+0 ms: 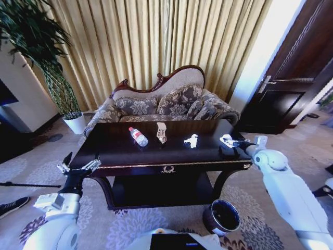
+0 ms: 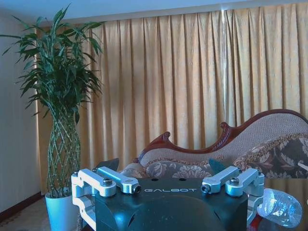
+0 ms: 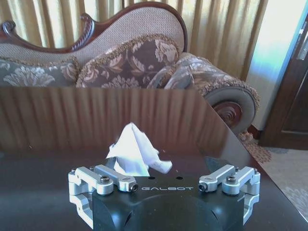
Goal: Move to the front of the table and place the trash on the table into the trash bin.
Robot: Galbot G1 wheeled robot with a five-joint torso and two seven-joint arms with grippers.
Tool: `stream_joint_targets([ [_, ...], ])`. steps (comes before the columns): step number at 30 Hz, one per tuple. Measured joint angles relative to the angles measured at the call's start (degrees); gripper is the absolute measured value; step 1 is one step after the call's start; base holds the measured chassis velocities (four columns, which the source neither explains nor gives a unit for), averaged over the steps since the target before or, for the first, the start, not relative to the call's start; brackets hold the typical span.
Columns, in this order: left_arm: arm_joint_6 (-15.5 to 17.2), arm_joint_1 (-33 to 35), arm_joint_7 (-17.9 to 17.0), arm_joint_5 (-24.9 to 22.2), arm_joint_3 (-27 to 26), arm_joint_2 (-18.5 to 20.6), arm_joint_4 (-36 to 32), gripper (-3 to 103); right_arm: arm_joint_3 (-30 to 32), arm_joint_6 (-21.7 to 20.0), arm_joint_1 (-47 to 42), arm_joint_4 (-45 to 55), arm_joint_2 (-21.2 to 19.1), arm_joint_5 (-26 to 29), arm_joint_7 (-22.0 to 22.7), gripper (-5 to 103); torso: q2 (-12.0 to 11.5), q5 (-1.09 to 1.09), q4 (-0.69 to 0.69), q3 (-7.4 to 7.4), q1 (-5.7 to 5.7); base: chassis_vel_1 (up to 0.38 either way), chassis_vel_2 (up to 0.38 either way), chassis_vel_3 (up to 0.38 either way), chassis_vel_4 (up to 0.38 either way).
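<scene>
Dark glossy table (image 1: 119, 156), on it clear bottle (image 1: 138, 136), tan wrapper (image 1: 162, 132), two white scraps (image 1: 191, 140)

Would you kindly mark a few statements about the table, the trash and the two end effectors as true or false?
1. The clear plastic bottle lies on its side on the table. True.
2. The trash bin stands on the table's lower shelf. False: it stands on the carpet by the table's front right leg.
3. The right end effector is at a white crumpled scrap near the table's right edge. True.
4. The left end effector holds the tan wrapper. False: it is at the table's front left corner, and the wrapper rests mid-table.
5. All trash is already binned. False: four items are on the table.
</scene>
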Motion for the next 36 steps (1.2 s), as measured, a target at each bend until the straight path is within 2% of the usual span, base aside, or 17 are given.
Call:
stream_joint_targets([
  [8, -0.01, -0.06, 0.02, -0.02, 0.0, 0.04, 0.0, 100, -0.38, -2.19, 0.2, -0.32, 0.34, -2.04, 0.57, 103, 0.0, 0.0, 0.01, 0.0, 0.0, 0.0, 0.0, 0.0, 0.0],
  [9, -0.11, 0.0, 0.06, -0.02, 0.03, 0.04, 0.0, 100, -0.46, -2.33, 0.24, -0.25, 0.42, -2.15, 1.13, 95, 0.0, -0.01, 0.01, 0.0, 0.0, 0.0, 0.0, 0.0, 0.0],
  [11, -0.15, 0.02, 0.09, -0.02, 0.04, 0.04, 0.0, 100, -0.47, -2.32, 0.24, -0.2, 0.43, -2.15, 1.3, 95, 0.0, 0.0, 0.01, 0.0, 0.0, 0.0, 0.0, 0.0, 0.0],
  [12, -0.17, 0.02, 0.12, -0.01, 0.06, 0.05, 0.0, 100, -0.47, -2.25, 0.22, -0.15, 0.43, -2.18, 1.45, 89, 0.0, 0.0, 0.01, 0.0, 0.0, 0.0, 0.0, 0.0, 0.0],
  [13, -0.18, 0.0, 0.14, 0.0, 0.09, 0.06, 0.0, 100, -0.44, -1.9, 0.03, -0.04, 0.44, -2.2, 1.61, 79, 0.0, 0.0, 0.01, 0.0, 0.0, 0.0, 0.0, 0.0, 0.0],
  [15, -0.18, 0.0, 0.17, 0.01, 0.12, 0.06, 0.0, 100, -0.35, -1.72, -0.17, 0.08, 0.44, -2.2, 1.65, 79, 0.01, -0.01, 0.01, 0.0, 0.0, 0.0, 0.0, 0.0, 0.0],
  [16, -0.18, 0.0, 0.2, 0.01, 0.16, 0.05, 0.0, 100, -0.22, -1.51, -0.39, 0.16, 0.47, -2.2, 1.68, 66, 0.0, 0.0, 0.01, 0.0, 0.0, 0.0, 0.0, 0.0, 0.0],
  [18, -0.19, 0.0, 0.22, 0.02, 0.17, 0.04, 0.0, 100, -0.13, -1.37, -0.51, 0.19, 0.51, -2.2, 1.68, 66, 0.0, 0.0, 0.01, 0.0, 0.0, 0.0, 0.0, 0.0, 0.0],
  [20, -0.33, 0.01, 0.23, 0.03, 0.18, 0.05, 0.0, 100, -0.02, -1.12, -0.68, 0.27, 0.63, -2.2, 1.7, 56, 0.0, -0.01, 0.01, 0.0, 0.0, 0.0, 0.0, 0.0, 0.0],
  [22, -0.37, 0.01, 0.23, 0.03, 0.18, 0.06, 0.0, 100, 0.0, -1.08, -0.71, 0.29, 0.66, -2.19, 1.7, 56, 0.01, 0.0, 0.01, 0.0, 0.0, 0.0, 0.0, 0.0, 0.0],
  [23, -0.46, 0.03, 0.23, 0.04, 0.18, 0.11, 0.0, 100, 0.1, -0.99, -0.74, 0.33, 0.79, -2.16, 1.71, 45, 0.0, 0.0, 0.01, 0.0, 0.0, 0.0, 0.0, 0.0, 0.0],
  [25, -0.64, 0.09, 0.26, 0.05, 0.17, 0.12, 0.0, 100, 0.14, -0.95, -0.78, 0.46, 0.93, -2.09, 1.76, 34, 0.0, 0.0, 0.01, 0.0, 0.0, 0.0, 0.0, 0.0, 0.0],
  [27, -0.68, 0.11, 0.26, 0.06, 0.16, 0.12, 0.0, 100, 0.15, -0.91, -0.8, 0.5, 0.98, -2.06, 1.77, 34, 0.0, 0.0, 0.01, 0.0, 0.0, 0.0, 0.0, 0.0, 0.0],
  [30, -0.8, 0.21, 0.28, 0.07, 0.13, 0.09, 0.0, 100, 0.27, -0.64, -0.86, 0.51, 1.24, -1.9, 1.8, 18, 0.0, 0.0, 0.01, 0.0, 0.0, 0.0, 0.0, 0.0, 0.0],
  [31, -0.8, 0.21, 0.28, 0.07, 0.13, 0.09, 0.0, 100, 0.27, -0.64, -0.86, 0.51, 1.24, -1.9, 1.8, 18, 0.0, 0.0, 0.01, 0.0, 0.0, 0.0, 0.0, 0.0, 0.0],
  [34, -0.82, 0.23, 0.29, 0.09, 0.09, 0.11, 0.0, 100, 0.45, -0.02, -1.0, 0.59, 1.45, -1.62, 1.82, 3, 0.0, 0.0, 0.01, 0.0, 0.0, 0.0, 0.0, 0.0, 0.0],
  [36, -0.83, 0.24, 0.3, 0.1, 0.08, 0.12, 0.0, 100, 0.56, 0.27, -1.07, 0.74, 1.53, -1.43, 1.86, 3, 0.0, 0.0, 0.01, 0.0, 0.0, 0.0, 0.0, 0.0, 0.0],
])
